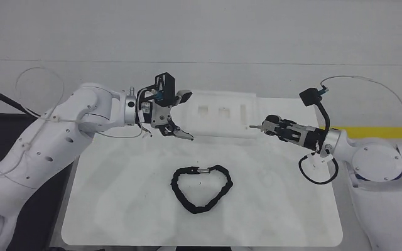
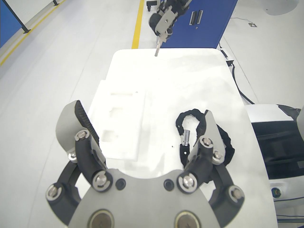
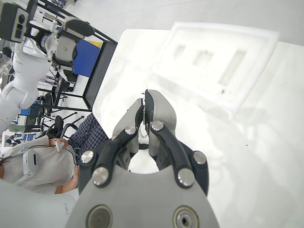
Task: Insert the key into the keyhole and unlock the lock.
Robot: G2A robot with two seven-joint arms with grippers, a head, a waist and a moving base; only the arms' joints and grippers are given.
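**Inspector:** What is noted of the surface?

**Recorder:** A white rectangular table (image 1: 125, 207) is recorded on a pale grey workshop floor (image 1: 188, 37) marked with a yellow line (image 1: 377, 132). A white foam tray with three rectangular recesses (image 1: 226, 128) is laid along the table's far edge.

**Inspector:** Where is the lock found?

**Recorder:** The black fabric-sleeved chain lock (image 1: 198, 210) is laid flat in a closed loop at the middle of the table. It is nearer the robot than the tray and apart from it. Its short silver metal cylinder (image 1: 203, 169) is seen on the far side of the loop. The keyhole cannot be made out. The lock is touched by neither gripper.

**Inspector:** And the key?

**Recorder:** The small silver metal key (image 1: 253, 126) is pinched in the right gripper (image 1: 264, 124), whose fingers (image 3: 163, 110) are pressed together on the key's head. The blade is left bare past the fingertips and is pointed towards the other arm. It is held clear of the surface near the right end of the tray, well apart from the lock.

**Inspector:** The left gripper?

**Recorder:** The left gripper (image 1: 187, 115) is held above the left end of the tray. Its fingers (image 2: 78, 119) are spread wide and nothing is held between them. In its wrist view the lock is seen on the table below, partly behind one finger.
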